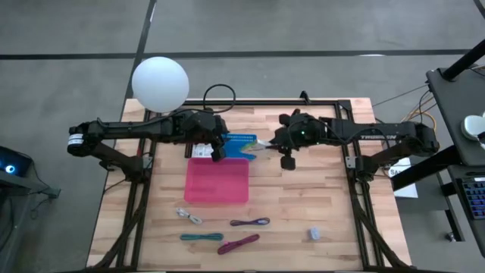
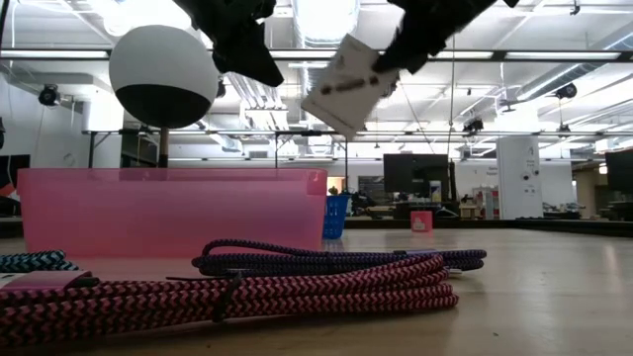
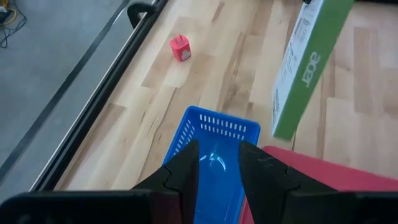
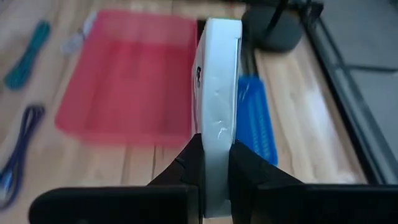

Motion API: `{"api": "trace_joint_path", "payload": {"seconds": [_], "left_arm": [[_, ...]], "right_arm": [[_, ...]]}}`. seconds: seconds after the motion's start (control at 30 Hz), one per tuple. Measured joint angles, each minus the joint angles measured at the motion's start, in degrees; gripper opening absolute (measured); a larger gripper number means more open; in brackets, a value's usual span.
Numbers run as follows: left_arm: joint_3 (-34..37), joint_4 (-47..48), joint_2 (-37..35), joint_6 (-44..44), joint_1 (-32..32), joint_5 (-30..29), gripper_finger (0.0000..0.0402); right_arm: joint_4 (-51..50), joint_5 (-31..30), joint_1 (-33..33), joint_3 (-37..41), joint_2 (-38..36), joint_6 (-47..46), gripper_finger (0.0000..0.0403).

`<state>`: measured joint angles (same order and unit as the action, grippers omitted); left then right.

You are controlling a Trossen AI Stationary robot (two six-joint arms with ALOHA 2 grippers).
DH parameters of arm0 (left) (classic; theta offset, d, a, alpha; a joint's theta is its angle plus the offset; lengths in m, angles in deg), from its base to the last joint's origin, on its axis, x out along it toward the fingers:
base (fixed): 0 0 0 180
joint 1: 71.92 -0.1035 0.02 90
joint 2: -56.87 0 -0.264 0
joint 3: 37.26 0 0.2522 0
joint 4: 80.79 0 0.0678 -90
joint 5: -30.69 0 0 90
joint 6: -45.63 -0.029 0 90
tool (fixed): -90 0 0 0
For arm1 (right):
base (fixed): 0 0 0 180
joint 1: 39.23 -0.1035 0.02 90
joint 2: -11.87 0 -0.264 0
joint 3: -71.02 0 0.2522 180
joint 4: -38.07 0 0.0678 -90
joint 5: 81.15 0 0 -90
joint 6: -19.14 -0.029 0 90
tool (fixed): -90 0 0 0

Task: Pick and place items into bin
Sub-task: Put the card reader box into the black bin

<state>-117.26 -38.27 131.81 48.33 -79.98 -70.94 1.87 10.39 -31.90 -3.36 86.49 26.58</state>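
The right gripper (image 4: 214, 163) is clamped on the broad faces of a flat white-and-green box (image 4: 217, 93), holding it in the air just right of the pink bin (image 1: 217, 182) and above the small blue basket (image 1: 241, 142). In the left wrist view the box (image 3: 305, 68) shows a green side with printed lettering; in the low view it hangs tilted, well clear of the table.

It looks like a stiff, light cardboard carton (probably hollow-feeling), so a pinch across the thin dimension, as now, should hold without crushing. Its smooth faces could slip or let the box swing if the grip sits far from its middle.

The left gripper (image 3: 217, 165) hovers over the blue basket at the far edge of the bin; its fingers are parted with nothing between them.

Still on the near part of the wooden table (image 1: 318, 197) lie the soft pieces: a white cord (image 1: 190, 217), a purple cord (image 1: 250, 222), a teal cord (image 1: 201, 237) and a magenta cord (image 1: 239, 243), limp braided bundles best taken at the middle of the coil. A grey-blue lump (image 1: 314, 233) sits near right. A small red plug (image 3: 180, 48) lies far off by the frame.
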Motion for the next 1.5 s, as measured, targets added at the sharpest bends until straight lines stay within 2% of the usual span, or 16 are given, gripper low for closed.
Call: {"api": "trace_joint_path", "payload": {"seconds": [0.27,0.43,0.53,0.73,0.97,1.4,1.5], "left_arm": [[-0.3,-4.2,0.0,0.4,0.0,3.2,0.0103],[-0.2,-8.1,-0.1,0.0,0.0,10.6,0.0144],[-0.2,-9.0,-0.1,-0.1,0.0,12.9,0.0169],[-0.2,-9.3,-0.1,-0.1,0.0,13.0,0.0189],[-0.1,-9.4,0.2,-0.1,0.0,13.0,0.0189],[-0.1,-9.5,0.5,-0.1,-0.1,13.0,0.0189],[-0.1,-9.3,0.7,-0.2,-0.1,12.9,0.0177]], "right_arm": [[4.2,0.0,0.4,0.0,1.5,-1.0,0.0025],[6.5,-0.2,0.6,0.0,2.1,-1.0,0.0025],[8.3,-0.1,0.6,0.0,2.1,-1.0,0.0025],[9.6,-0.1,0.6,0.0,2.0,-0.9,0.0025],[13.8,1.8,0.6,0.0,2.0,-0.8,0.0025],[14.5,2.7,0.6,0.0,2.1,0.2,0.0025],[14.5,3.6,0.6,0.0,2.1,0.2,0.0025]]}}
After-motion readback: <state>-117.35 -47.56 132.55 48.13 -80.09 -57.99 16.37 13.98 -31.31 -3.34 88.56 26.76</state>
